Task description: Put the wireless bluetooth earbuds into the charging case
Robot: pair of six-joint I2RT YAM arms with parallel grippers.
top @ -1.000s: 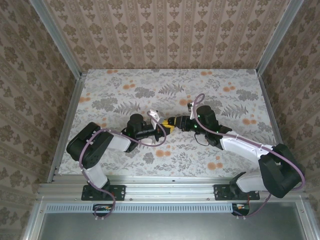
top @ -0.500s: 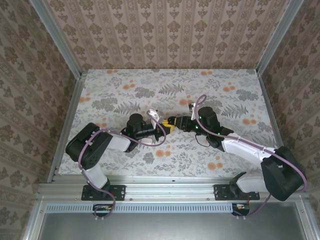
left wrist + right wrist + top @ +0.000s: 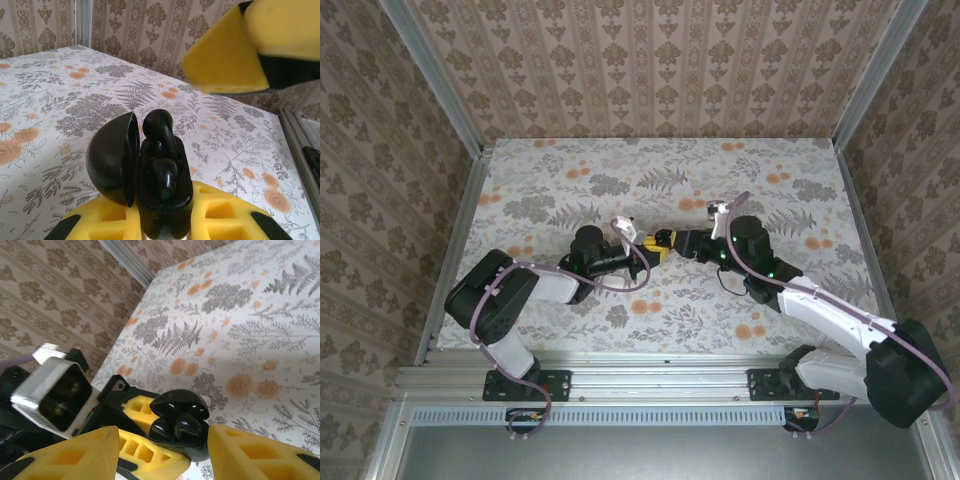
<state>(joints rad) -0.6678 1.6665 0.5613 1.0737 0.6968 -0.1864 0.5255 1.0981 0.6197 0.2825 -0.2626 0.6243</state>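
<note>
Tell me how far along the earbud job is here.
Done: both earbuds appear to be in the open charging case, though the upper earbud stands proud. In hand: the left gripper clamps the case; the right gripper is open beside it. Left: press that bud home if needed, close the lid.

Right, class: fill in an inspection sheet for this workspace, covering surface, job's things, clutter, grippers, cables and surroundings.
Surface: flat table top printed with grey leaves and orange flowers.
Job's things: glossy black rounded plastic charging case, lid hinged open; a black curved plastic earbud stands in it, head up.
Clutter: nothing seen.
Grippers: left gripper shut on the charging case; right gripper open, its yellow pads clear of the case.
Cables: purple cable looped by the left arm, another by the right.
Surroundings: patterned wallpaper walls; aluminium frame rail in front.
</note>
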